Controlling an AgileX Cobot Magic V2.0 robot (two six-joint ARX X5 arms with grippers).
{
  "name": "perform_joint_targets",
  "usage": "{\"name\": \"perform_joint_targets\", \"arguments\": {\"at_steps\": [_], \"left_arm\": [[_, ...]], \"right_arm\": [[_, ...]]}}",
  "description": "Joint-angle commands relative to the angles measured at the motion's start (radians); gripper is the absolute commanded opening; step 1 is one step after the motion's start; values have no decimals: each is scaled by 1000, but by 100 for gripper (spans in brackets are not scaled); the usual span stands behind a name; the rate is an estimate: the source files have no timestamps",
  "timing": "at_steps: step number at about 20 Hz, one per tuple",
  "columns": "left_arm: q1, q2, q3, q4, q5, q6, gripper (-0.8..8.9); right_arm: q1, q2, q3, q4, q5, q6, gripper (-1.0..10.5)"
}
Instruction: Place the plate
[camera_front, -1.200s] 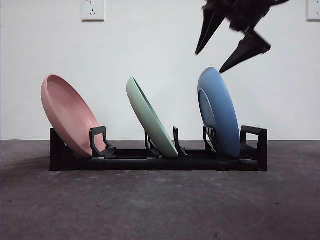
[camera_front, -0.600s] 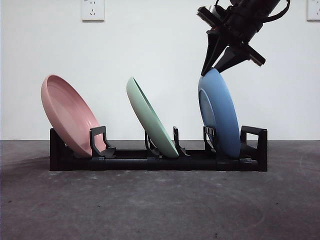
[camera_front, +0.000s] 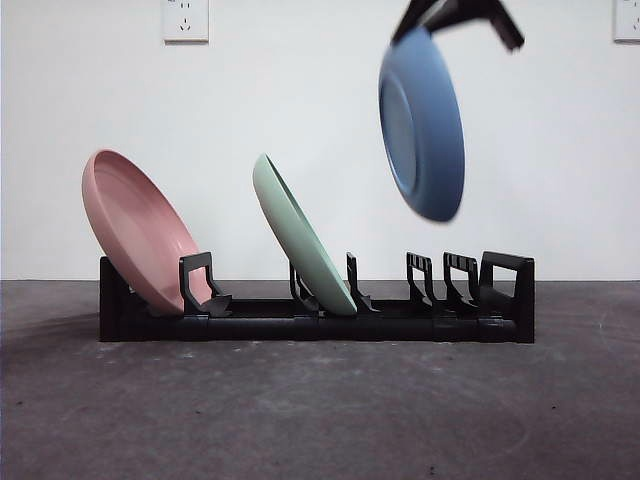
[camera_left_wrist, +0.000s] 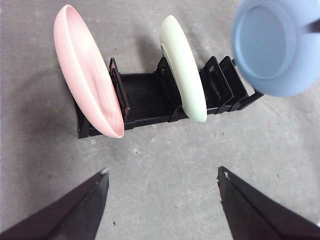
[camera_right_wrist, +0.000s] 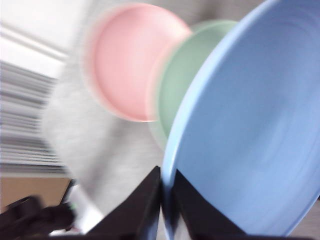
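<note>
My right gripper (camera_front: 455, 12) is shut on the top rim of the blue plate (camera_front: 422, 125) and holds it in the air above the right end of the black dish rack (camera_front: 320, 322). The right wrist view shows its jaws pinching the blue rim (camera_right_wrist: 167, 200), with the blue plate (camera_right_wrist: 250, 140) filling the right half of the picture. A pink plate (camera_front: 140, 230) leans in the rack's left slot and a green plate (camera_front: 300, 235) in its middle slot. My left gripper (camera_left_wrist: 162, 192) is open and empty, above the table in front of the rack (camera_left_wrist: 150, 95); the blue plate (camera_left_wrist: 275, 47) shows there too.
The rack's right-hand slots (camera_front: 445, 285) stand bare below the lifted plate. A white wall with two sockets (camera_front: 186, 18) is behind. The dark grey table (camera_front: 320, 410) stretches in front of the rack.
The right gripper came down, closed on the blue plate's top rim and lifted it out of the rack's right slot. The plate now hangs above the rack, a little to the left.
</note>
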Motion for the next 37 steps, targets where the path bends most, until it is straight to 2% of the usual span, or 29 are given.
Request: {"name": "perform_joint_targets", "arguments": {"at_steps": [1, 4, 6, 8, 11, 14, 17, 21, 26, 31, 37], "left_arm": [[-2, 7, 18, 9, 5, 11, 349], [-2, 7, 18, 12, 5, 17, 349], [-2, 8, 18, 12, 5, 18, 349], [-2, 8, 18, 12, 5, 21, 349], [-2, 8, 18, 11, 5, 21, 349], [-2, 8, 18, 11, 5, 21, 349], [-2, 8, 18, 11, 5, 21, 349], [-2, 8, 18, 11, 5, 21, 349], [-2, 8, 18, 11, 5, 21, 349], [-2, 8, 18, 11, 5, 35, 349], [-2, 8, 18, 11, 5, 40, 348]], "right_arm": [[31, -40, 31, -37, -10, -54, 14], [110, -115, 31, -156, 17, -201, 14], [196, -159, 30, -215, 151, -265, 14], [296, -200, 15, -240, 296, -274, 14], [420, -265, -57, -244, 430, -274, 14], [521, -354, -224, -208, 537, -274, 14], [583, -468, -439, -52, 566, -250, 14], [644, -589, -715, 193, 588, -157, 14], [734, -597, -981, 400, 669, -158, 14], [797, -568, -1134, 576, 751, -155, 14], [851, -406, -1176, 727, 769, -153, 14]]}}
